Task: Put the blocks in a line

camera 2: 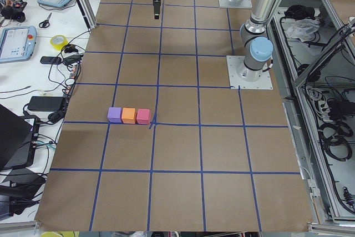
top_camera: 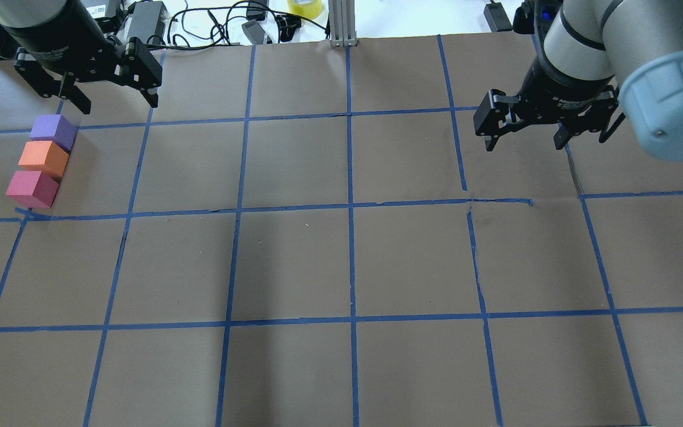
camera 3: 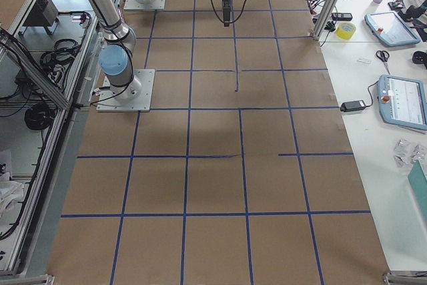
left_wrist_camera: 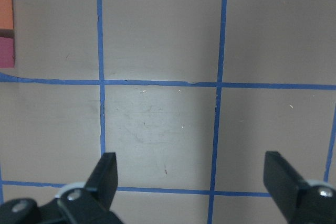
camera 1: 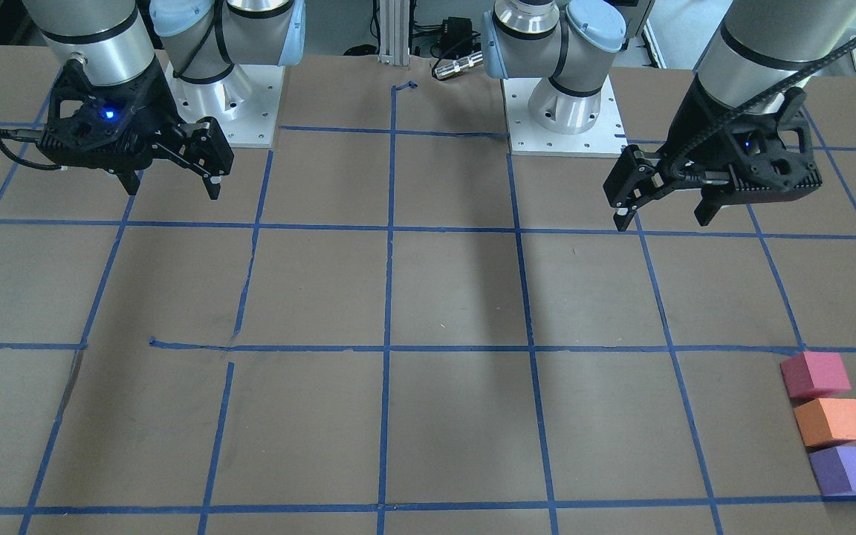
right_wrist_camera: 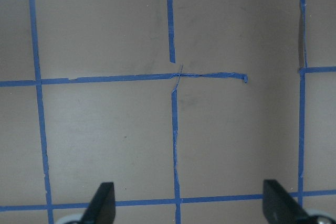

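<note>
Three blocks stand touching in a short straight row on the brown table, near its edge on my left side: purple [top_camera: 52,131], orange [top_camera: 43,158] and pinkish-red [top_camera: 31,188]. The front-facing view shows them at lower right: pinkish-red [camera 1: 814,374], orange [camera 1: 831,421], purple [camera 1: 848,469]. My left gripper [top_camera: 117,102] hangs open and empty above the table, well to the right of the purple block and nearer to me. In its wrist view the blocks [left_wrist_camera: 5,17] show only at the left edge. My right gripper [top_camera: 524,144] hovers open and empty over the far right squares.
Blue tape [top_camera: 350,207] marks a grid on the table. Cables, power bricks and a yellow tape roll [top_camera: 305,7] lie past the far edge. The arm bases [camera 1: 227,96] stand bolted at the robot's side. A side bench carries tablets [camera 2: 16,43] and scissors.
</note>
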You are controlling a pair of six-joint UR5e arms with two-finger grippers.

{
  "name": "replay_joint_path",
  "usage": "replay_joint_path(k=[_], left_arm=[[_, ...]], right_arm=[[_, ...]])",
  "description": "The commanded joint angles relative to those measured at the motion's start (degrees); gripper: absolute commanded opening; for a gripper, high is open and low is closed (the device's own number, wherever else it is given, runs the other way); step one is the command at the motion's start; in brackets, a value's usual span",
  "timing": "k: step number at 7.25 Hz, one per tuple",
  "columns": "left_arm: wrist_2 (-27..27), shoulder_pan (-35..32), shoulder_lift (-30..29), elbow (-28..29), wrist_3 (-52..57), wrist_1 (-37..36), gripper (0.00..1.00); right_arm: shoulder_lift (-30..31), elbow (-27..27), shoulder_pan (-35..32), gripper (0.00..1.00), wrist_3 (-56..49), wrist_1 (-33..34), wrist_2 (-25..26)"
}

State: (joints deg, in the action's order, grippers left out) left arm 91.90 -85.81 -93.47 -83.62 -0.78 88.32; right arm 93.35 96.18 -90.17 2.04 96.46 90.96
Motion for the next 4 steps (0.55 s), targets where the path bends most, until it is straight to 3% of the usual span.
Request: replay_joint_path(k=[1,4], left_arm=[[0.6,-1.8,-0.1,0.0,-0.9,0.0,1.00],[0.6,-3.6,-1.5,-0.2,-4.1,-1.1,1.00]], right_arm=[[0.0,0.1,0.0,1.00,0.0,-0.3,0.0],[0.0,0.1,0.0,1.00,0.0,-0.3,0.1]])
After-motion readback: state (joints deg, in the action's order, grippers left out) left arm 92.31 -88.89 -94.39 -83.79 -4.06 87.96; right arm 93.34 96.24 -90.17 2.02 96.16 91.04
